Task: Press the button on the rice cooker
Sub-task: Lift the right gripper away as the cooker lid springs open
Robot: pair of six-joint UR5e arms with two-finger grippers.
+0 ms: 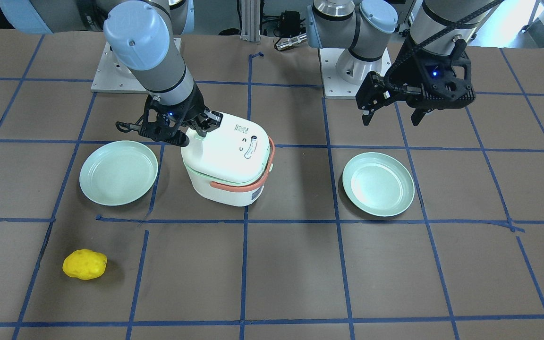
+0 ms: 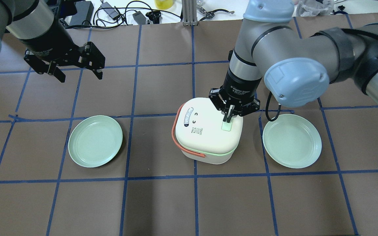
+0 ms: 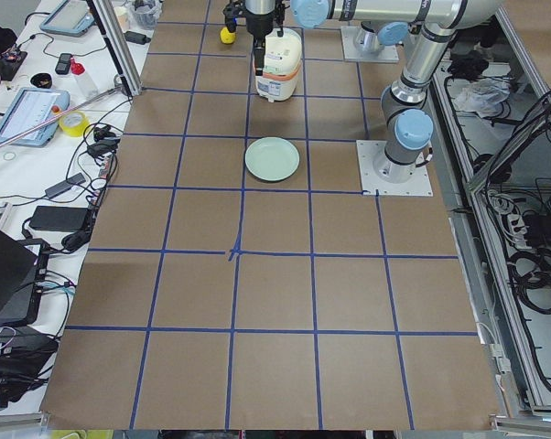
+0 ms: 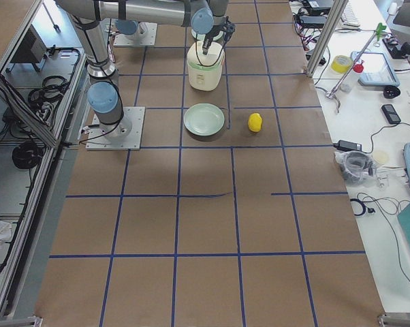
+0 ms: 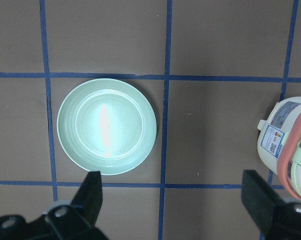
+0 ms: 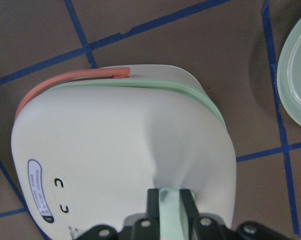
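The white rice cooker (image 2: 205,131) with an orange handle stands mid-table. Its pale mint-green button (image 2: 226,126) sits at the lid's edge on the robot's right. My right gripper (image 2: 228,117) points down with its jaws nearly together, and its fingertips rest at the button's far end. In the right wrist view the button (image 6: 169,200) shows between the two black fingers (image 6: 153,200). The front-facing view shows the same gripper (image 1: 197,132) at the edge of the cooker's lid (image 1: 229,151). My left gripper (image 2: 77,73) is open and empty, high above the table at the far left.
A mint-green plate (image 2: 95,141) lies left of the cooker and another (image 2: 292,141) lies right of it. A yellow lumpy object (image 1: 84,264) lies beyond the right plate. The left wrist view shows the left plate (image 5: 106,125) and the cooker's side (image 5: 285,145).
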